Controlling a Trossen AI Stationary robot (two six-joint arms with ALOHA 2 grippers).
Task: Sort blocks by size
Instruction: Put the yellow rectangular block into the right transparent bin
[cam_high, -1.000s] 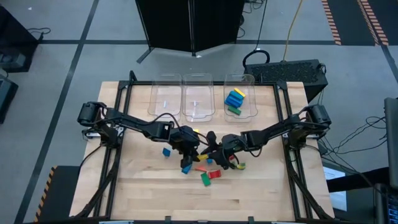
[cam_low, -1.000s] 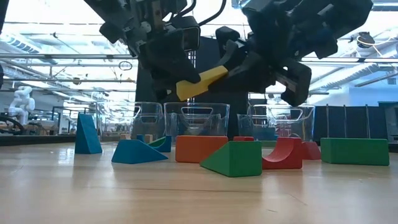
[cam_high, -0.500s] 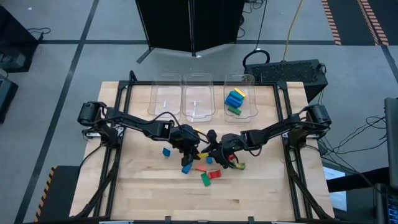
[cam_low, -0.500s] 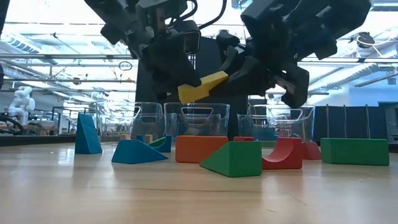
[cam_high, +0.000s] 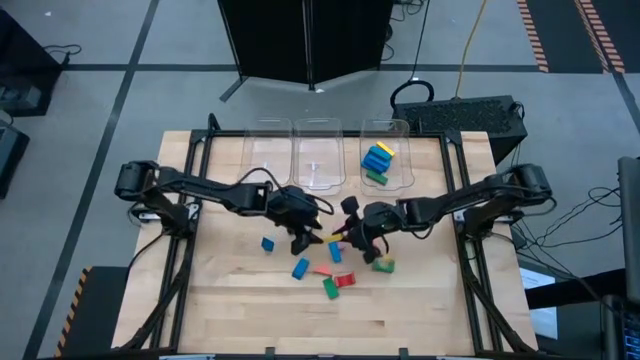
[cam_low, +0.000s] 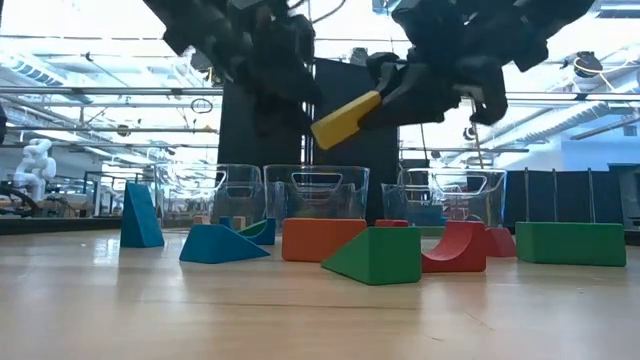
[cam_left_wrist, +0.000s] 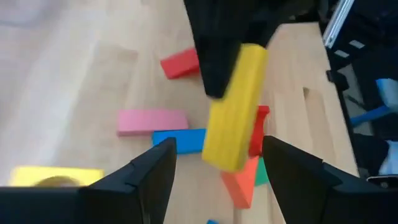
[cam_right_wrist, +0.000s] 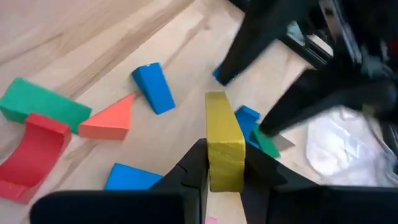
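Aloft, right gripper pinching smooth yellow bar

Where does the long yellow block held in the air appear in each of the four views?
High view: yellow block, a sliver between the two grippers at table centre.
Low view, tilted, upper middle, above the orange block.
Left wrist view, centre, beyond open fingers.
Right wrist view, clamped in the right gripper.
Shared landmark: the orange block.
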